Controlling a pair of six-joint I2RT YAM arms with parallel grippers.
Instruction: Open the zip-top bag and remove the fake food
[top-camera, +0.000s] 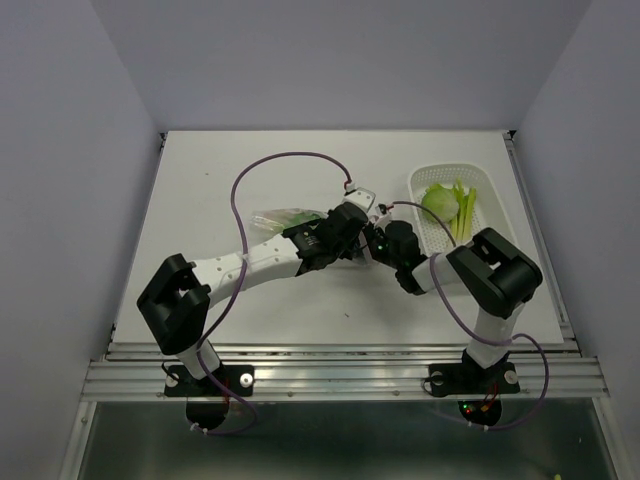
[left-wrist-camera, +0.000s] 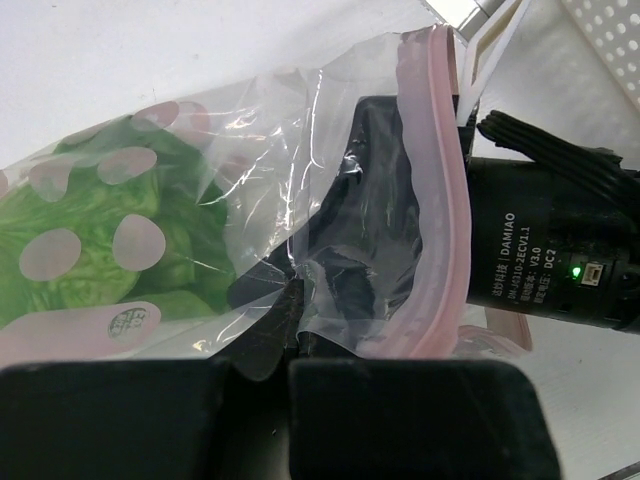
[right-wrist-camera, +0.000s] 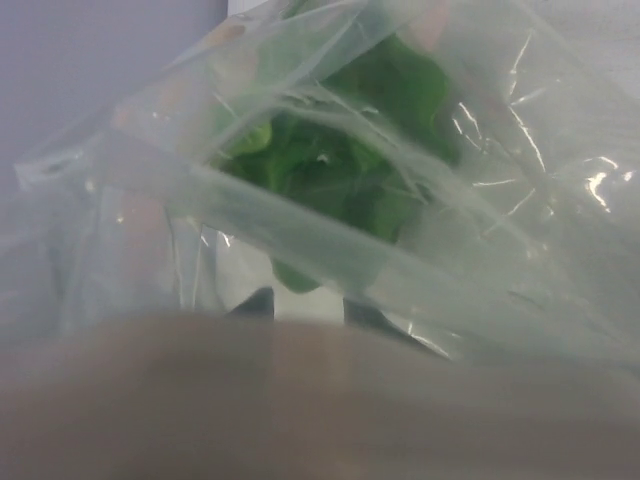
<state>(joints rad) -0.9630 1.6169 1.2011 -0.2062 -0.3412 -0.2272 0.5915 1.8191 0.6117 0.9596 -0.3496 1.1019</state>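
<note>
The zip-top bag (top-camera: 283, 215) lies at mid-table, clear with pink spots. In the left wrist view its pink zipper strip (left-wrist-camera: 440, 180) stands open in a loop. Green leafy fake food (left-wrist-camera: 90, 240) sits deep inside the bag and also shows in the right wrist view (right-wrist-camera: 340, 160). My left gripper (left-wrist-camera: 262, 362) is shut on the bag's lower lip. My right gripper (right-wrist-camera: 310, 305) is pushed into the bag's mouth, its fingertips (right-wrist-camera: 255, 302) apart just short of the green food. In the top view the left gripper (top-camera: 340, 240) and right gripper (top-camera: 372, 243) meet at the bag's mouth.
A white perforated basket (top-camera: 445, 172) stands at the right rear and holds a pale green lettuce ball (top-camera: 437, 200) and yellow-green strips (top-camera: 465, 210). Its corner shows in the left wrist view (left-wrist-camera: 610, 30). Purple cables arc over both arms.
</note>
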